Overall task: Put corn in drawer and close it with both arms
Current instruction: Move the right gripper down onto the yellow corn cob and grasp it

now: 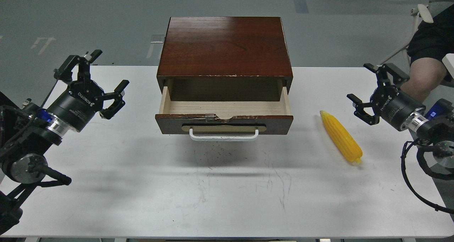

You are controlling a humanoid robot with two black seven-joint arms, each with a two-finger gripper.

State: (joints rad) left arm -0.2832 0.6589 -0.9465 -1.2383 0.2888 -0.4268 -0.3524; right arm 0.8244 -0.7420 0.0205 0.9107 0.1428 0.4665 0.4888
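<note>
So nearest the camera the white table [142, 199] is showing a bunch of dark scuff marks and scratches [220, 157], mostly in the middle just in front of the cabinet. Moving back a bit, the corn [341, 137] is lying flat on the tabletop on the right side, running diagonally w/ its thin tip pointing up-left toward the drawer and its fat end nearer me, nothing touching it. The right gripper [369, 93] is hovering just beyond and right of the corn, fingers spread apart, not holding anything, clearly apart from the cob. Over on the left, the left gripper [97, 77] is hanging above the table at abt the same depth, also w/ its fingers splayed wide and nothing between them, well apart from the cabinet. In the middle the drawer [224, 119] is sitting pulled out toward me, dark chipped front, white bar handle [224, 135] on a tan backplate, and the pale wood floor inside is looking bare, no corn in there yet. Behind that the cabinet [225, 47] w/ its glossy reddish-brown top is sitting at the back edge of the table. Farthest back on the right there's a person's knee [424, 77] and part of a chair, plus grey floor beyond.
</note>
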